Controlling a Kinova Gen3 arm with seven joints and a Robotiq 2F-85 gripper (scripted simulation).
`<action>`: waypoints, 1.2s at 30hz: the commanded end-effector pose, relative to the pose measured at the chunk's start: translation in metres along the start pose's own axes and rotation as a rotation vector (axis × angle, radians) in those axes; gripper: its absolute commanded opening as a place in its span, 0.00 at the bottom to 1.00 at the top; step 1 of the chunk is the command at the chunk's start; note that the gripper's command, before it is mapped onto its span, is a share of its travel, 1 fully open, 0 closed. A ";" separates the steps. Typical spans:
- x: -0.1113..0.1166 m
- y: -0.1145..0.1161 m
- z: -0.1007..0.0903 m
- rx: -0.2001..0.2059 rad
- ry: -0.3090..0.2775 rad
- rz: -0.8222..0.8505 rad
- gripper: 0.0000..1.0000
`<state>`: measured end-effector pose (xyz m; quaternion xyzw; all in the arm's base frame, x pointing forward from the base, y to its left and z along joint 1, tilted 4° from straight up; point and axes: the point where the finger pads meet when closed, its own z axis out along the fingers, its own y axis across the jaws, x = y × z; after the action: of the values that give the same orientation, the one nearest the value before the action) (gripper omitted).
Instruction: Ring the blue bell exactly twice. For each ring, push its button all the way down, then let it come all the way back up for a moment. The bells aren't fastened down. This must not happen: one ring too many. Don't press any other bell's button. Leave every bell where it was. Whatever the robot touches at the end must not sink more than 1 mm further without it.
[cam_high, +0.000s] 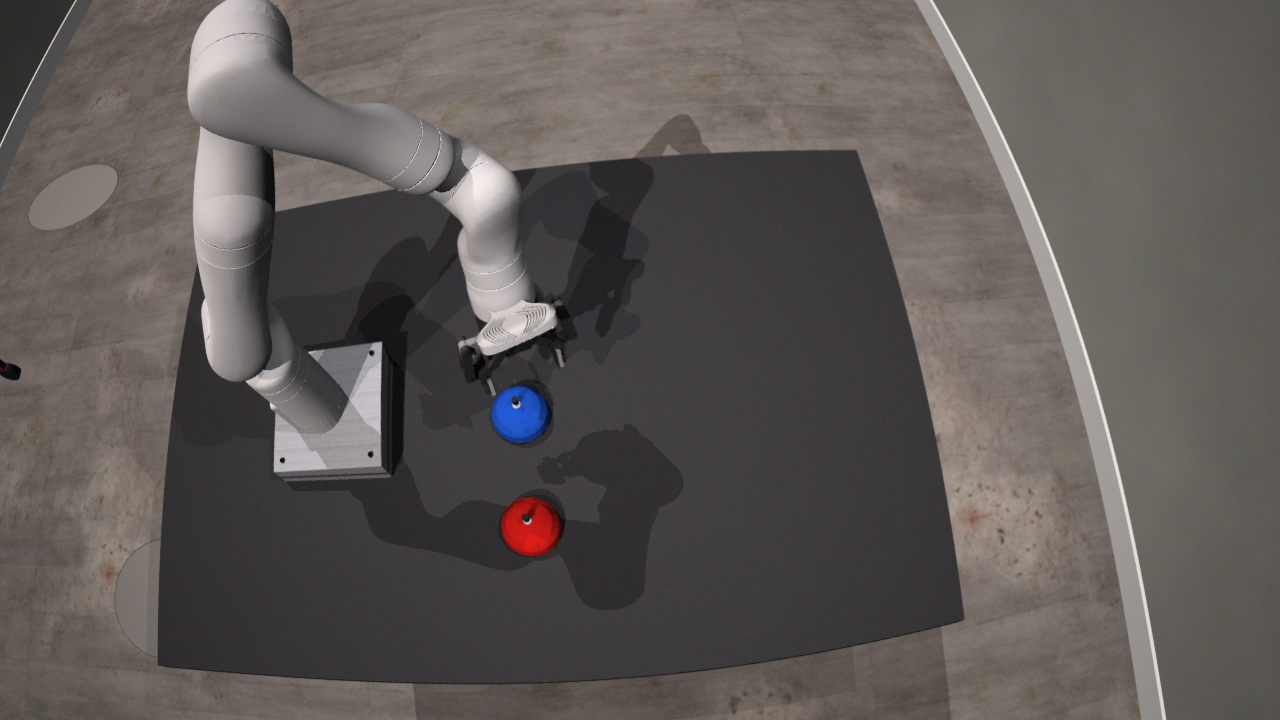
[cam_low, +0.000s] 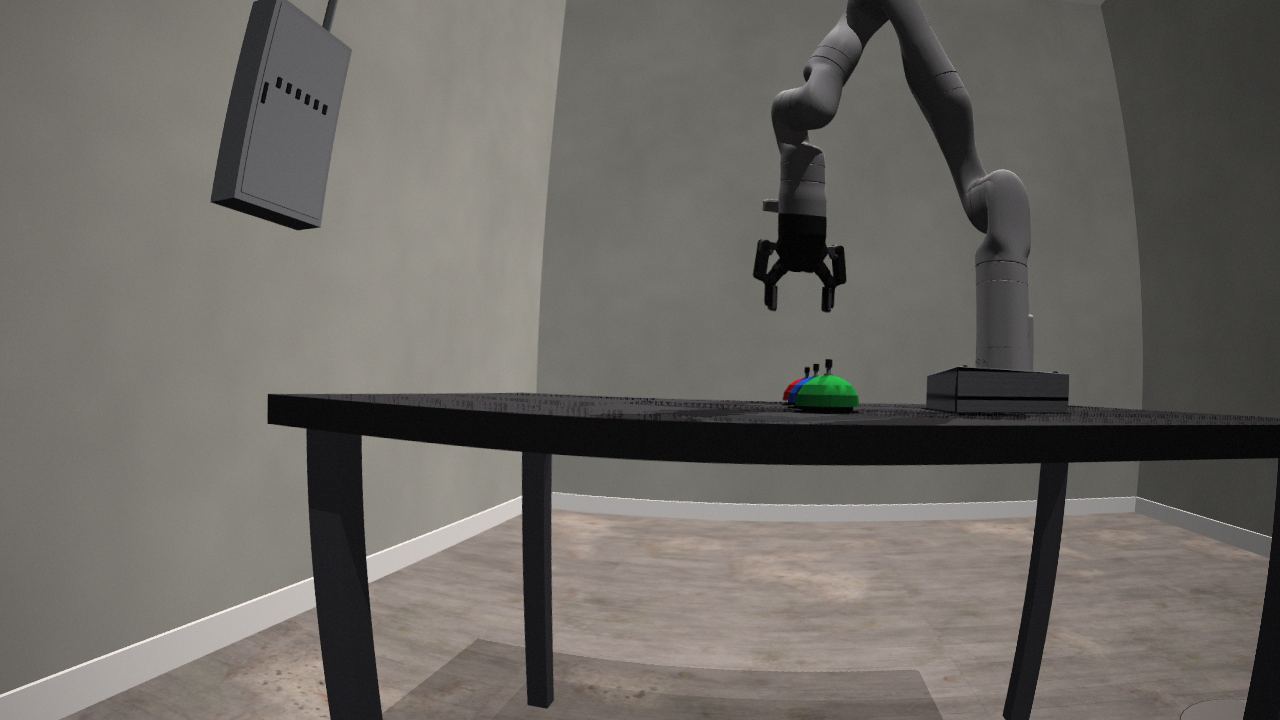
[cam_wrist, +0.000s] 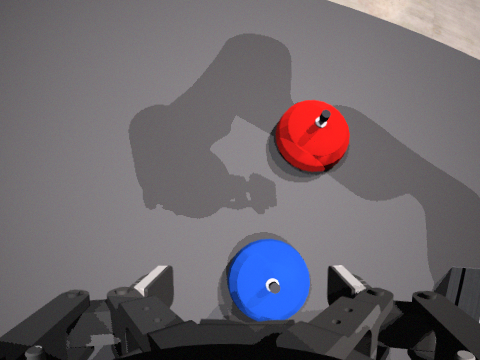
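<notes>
The blue bell (cam_high: 520, 414) is a low dome with a small button on top, standing on the black table. In the wrist view the blue bell (cam_wrist: 270, 279) lies between my two fingertips, almost straight below. My gripper (cam_low: 799, 298) is open and empty and hangs well above the bells. In the top view my gripper (cam_high: 519, 368) is just behind the blue bell. In the exterior view only a sliver of the blue bell (cam_low: 803, 382) shows, with its button up.
A red bell (cam_high: 530, 526) stands in front of the blue one and also shows in the wrist view (cam_wrist: 312, 135). A green bell (cam_low: 826, 392) is nearest the exterior camera, hidden under the arm in the top view. The arm's base block (cam_high: 340, 413) is to the left.
</notes>
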<state>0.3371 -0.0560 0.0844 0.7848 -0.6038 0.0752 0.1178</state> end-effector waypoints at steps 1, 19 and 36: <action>0.001 0.003 0.000 -0.001 -0.015 0.022 1.00; -0.002 0.009 0.000 -0.004 -0.057 0.076 1.00; -0.005 0.013 -0.001 -0.005 -0.094 0.126 1.00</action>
<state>0.3232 -0.0523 0.0839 0.7504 -0.6536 0.0438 0.0877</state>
